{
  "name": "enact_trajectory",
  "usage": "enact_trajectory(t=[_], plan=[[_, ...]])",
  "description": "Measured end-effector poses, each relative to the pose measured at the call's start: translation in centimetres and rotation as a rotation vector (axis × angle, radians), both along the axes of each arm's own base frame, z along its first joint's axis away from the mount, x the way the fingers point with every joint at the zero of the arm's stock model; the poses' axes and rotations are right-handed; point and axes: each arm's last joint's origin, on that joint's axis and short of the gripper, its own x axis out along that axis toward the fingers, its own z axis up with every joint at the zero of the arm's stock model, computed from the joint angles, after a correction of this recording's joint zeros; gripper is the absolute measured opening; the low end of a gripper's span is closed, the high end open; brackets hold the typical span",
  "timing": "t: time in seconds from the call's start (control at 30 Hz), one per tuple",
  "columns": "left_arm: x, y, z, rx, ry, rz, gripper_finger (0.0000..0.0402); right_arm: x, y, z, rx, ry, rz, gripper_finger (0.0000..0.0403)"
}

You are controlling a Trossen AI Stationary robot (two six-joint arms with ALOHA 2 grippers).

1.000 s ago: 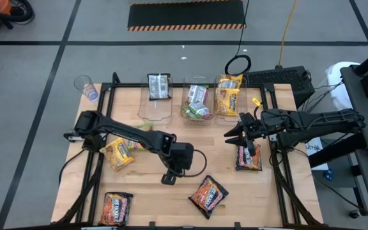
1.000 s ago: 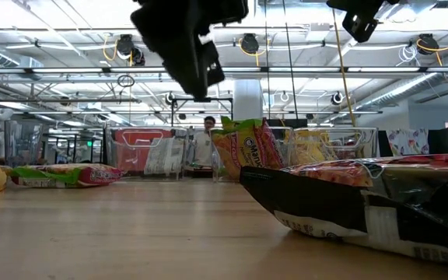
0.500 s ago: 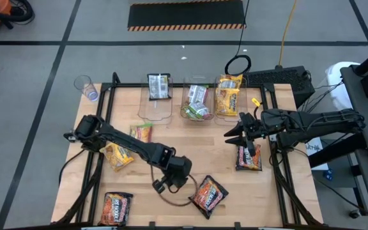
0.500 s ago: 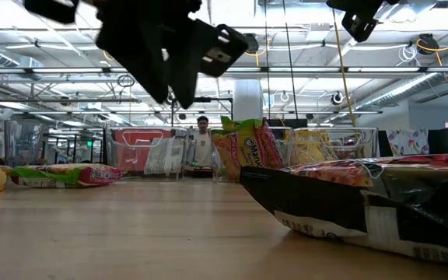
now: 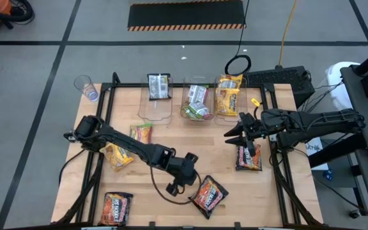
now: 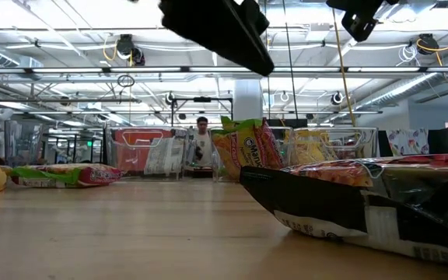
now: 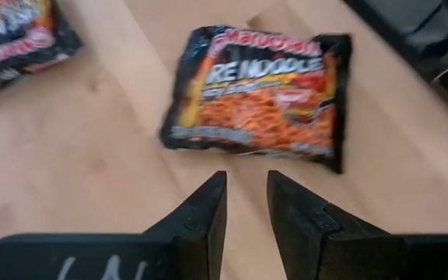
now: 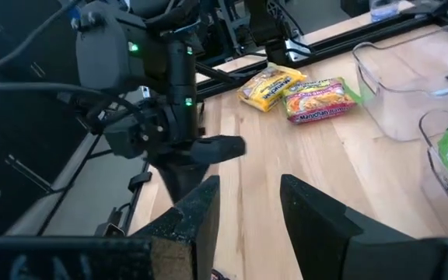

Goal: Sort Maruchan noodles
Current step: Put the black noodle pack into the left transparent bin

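Item: dark Maruchan fire-noodle packet [image 5: 208, 195], lying flat on the worktop near its front edge, a little right of centre. Long axis runs diagonally to the worktop's edges; in the left wrist view the packet [image 7: 259, 97] lies broadside across the line of the fingers, printed face up.

Tool: left gripper [image 5: 173, 186], hanging just beside the packet on its left-edge side, not touching. Fingers [image 7: 201, 214] released, a narrow gap between them, nothing held. Height above the wood is hard to judge; but not low.

Relation governing the coming move: the packet lies straight ahead of the left gripper, toward the worktop's right edge, so the left arm is clearly the nearer 1.

Second tool: right gripper [image 5: 240, 133], waiting above the right side of the worktop, jaws parted and empty, with another dark packet [image 5: 248, 158] close to it, toward the front edge.

Remaining stock: 1 dark packet [image 5: 115, 207] at the front-left corner; a yellow packet [image 5: 117, 154] and a green-edged packet [image 5: 142, 133] on the left half.
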Motion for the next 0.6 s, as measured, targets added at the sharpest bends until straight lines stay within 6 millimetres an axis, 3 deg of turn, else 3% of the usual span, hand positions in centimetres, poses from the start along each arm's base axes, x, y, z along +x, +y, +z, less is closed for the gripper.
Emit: enact_trajectory(t=[0.3,0.6], plan=[[-2.0,-5.2,-0.2,-0.034,0.020,0.036,0.0099,-0.1,0.3,0.0,-0.052,-0.018,0.133,0.0130],[-1.6,-8.1,-4.6,-0.031,0.049,0.094,0.0099,-0.1,0.3,0.1,-0.052,-0.029,0.132,0.0130]])
